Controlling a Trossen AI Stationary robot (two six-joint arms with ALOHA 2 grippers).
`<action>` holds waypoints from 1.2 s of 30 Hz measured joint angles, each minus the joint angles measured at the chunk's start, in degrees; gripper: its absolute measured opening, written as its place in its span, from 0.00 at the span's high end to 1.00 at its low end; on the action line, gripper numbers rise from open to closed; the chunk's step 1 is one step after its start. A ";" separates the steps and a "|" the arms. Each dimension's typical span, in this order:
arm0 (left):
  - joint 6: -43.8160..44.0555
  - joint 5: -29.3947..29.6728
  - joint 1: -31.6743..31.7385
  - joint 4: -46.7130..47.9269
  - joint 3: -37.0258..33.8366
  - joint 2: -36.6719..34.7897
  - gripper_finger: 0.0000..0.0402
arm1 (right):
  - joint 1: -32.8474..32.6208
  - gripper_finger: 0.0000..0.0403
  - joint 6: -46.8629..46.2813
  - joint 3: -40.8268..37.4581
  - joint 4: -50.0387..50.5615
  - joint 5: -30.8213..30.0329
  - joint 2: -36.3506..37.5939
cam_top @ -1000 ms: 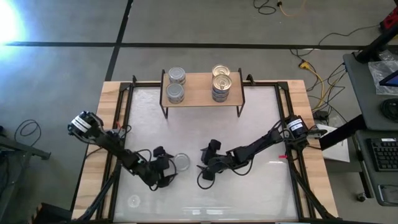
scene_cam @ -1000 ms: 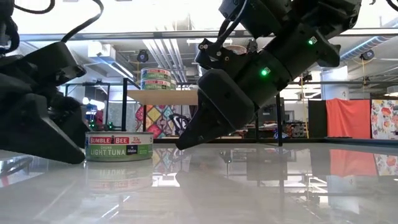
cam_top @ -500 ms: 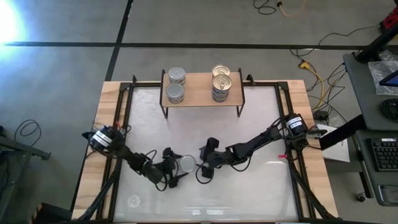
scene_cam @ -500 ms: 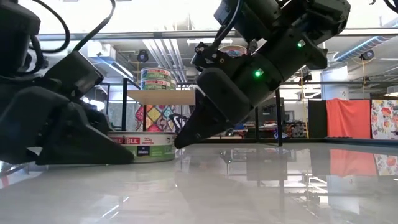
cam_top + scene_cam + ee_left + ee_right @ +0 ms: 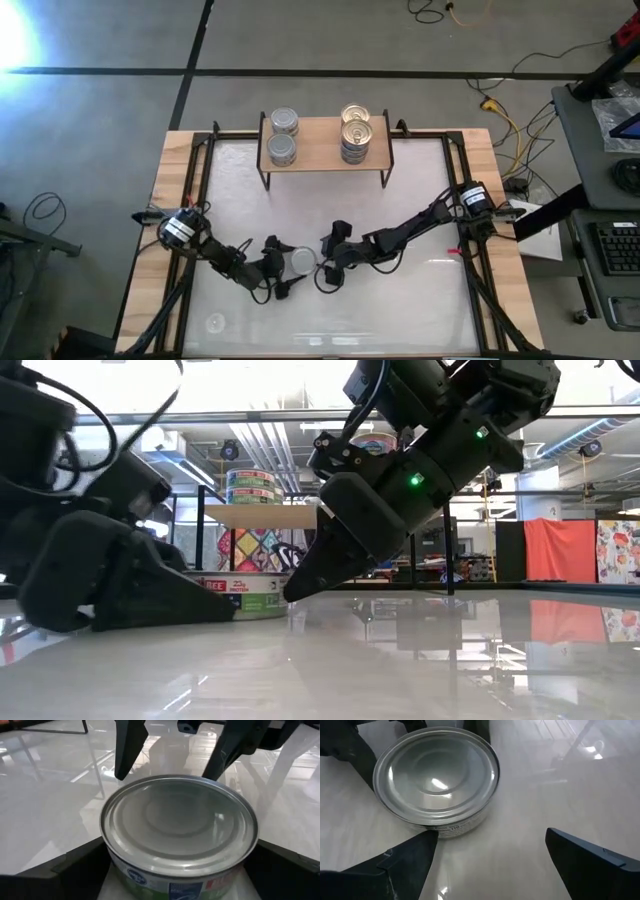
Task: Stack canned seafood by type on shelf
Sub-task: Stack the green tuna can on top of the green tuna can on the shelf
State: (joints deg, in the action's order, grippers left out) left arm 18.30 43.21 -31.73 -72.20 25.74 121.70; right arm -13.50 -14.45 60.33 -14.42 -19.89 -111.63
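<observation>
Apparently a handover: silver-topped tuna can [image 5: 301,262] sits mid-table, framed by left gripper [image 5: 278,270], fingers spread around it. Right gripper [image 5: 330,268] opposite, fingers apart, empty. Shelf [image 5: 322,148] holds 2 sorted groups.

Grey concrete floor [image 5: 330,35] around a wood-edged table [image 5: 163,180], seen from above.

A dark line [image 5: 300,72] crosses the floor, and yellow and black cables [image 5: 497,108] trail at the table's right (more lie coiled at the top edge). A grey desk [image 5: 585,150] with a keyboard [image 5: 612,248] stands at far right. Level across the table: ceiling ducts [image 5: 262,445], an orange curtain [image 5: 559,550], and colourful patterned panels [image 5: 255,550] beyond.
</observation>
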 joint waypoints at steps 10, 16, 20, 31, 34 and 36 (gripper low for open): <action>-9.49 -3.72 4.60 -6.26 0.35 1.48 0.01 | 1.29 0.08 1.07 -0.10 1.69 0.74 -0.11; -9.37 -9.83 7.63 -6.21 0.73 1.48 0.01 | 2.12 0.08 1.80 -0.19 1.67 1.47 -0.11; -6.99 -10.06 7.74 -5.88 0.58 1.43 0.02 | 2.23 0.08 2.33 0.03 2.50 1.54 0.12; -4.42 -11.58 6.21 -4.90 -5.87 -11.81 0.04 | 2.14 0.08 2.96 8.64 30.36 -1.43 7.26; -8.00 -10.02 6.17 -1.04 -7.09 -19.22 0.04 | 1.88 0.08 5.29 12.75 38.20 -0.53 10.51; -9.89 -8.23 6.34 3.28 -7.23 -24.09 0.04 | 1.84 0.08 7.15 15.27 41.06 -0.09 12.50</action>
State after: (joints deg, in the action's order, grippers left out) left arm 8.42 34.98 -25.40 -68.91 18.50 97.61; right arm -11.66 -7.31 75.60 26.64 -19.98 -99.14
